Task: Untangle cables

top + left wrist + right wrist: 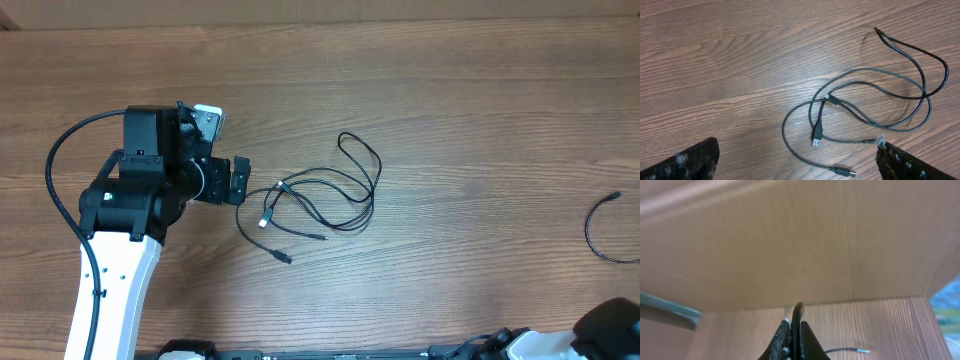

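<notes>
the left gripper (238, 180) hangs well above the table (450, 80) with its fingers (687, 161) spread wide and nothing between them. its mouth is turned toward the tangle of cables (325, 200) below its tips, a stance that looks meant for a pick. nearest those tips lies a small plug (844, 172) on an outer strand, probably the easiest end to take. past it a usb plug (817, 135) sits inside the crossing loops, and a long narrow loop (920, 55) reaches farthest away. the right gripper (792, 337) is clenched, with what looks like a thin black cord pinched between its pads. a single cord (598, 230) lies well apart near the table's right edge, likely kept there so it cannot knot into the bunch.
</notes>
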